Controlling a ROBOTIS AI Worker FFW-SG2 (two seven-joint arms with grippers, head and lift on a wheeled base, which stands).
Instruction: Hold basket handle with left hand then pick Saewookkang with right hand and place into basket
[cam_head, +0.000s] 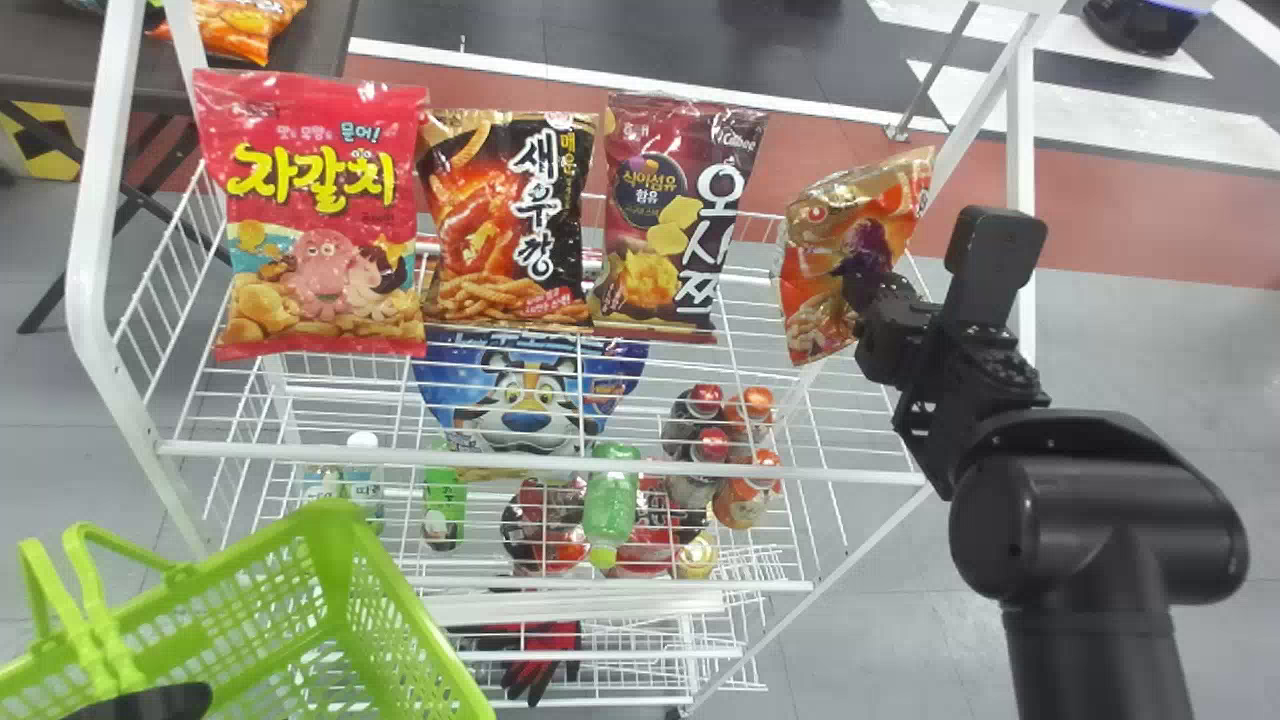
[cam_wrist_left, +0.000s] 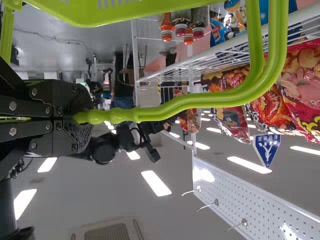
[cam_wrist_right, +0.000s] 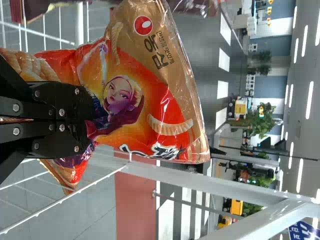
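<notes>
From here I can see a white wire rack (cam_head: 96, 200) with a pink snack bag (cam_head: 320, 215) at the head view's upper left, then a black bag (cam_head: 510, 220) and a maroon bag (cam_head: 670, 215) at upper middle. A blue bag with a tiger (cam_head: 525, 390) sits mid-frame, a green bottle (cam_head: 610, 495) below, red-and-black gloves (cam_head: 535, 660) at lower middle.

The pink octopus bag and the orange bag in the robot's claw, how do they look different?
The pink octopus bag sits in a row on the white rack, but the orange bag is pinched in the right claw. The pink octopus bag looks fairly flat and smooth, while the orange bag is bent and tilted. The pink octopus bag has a pink top, but the orange bag has a gold end. Both are shiny snack bags.
</notes>
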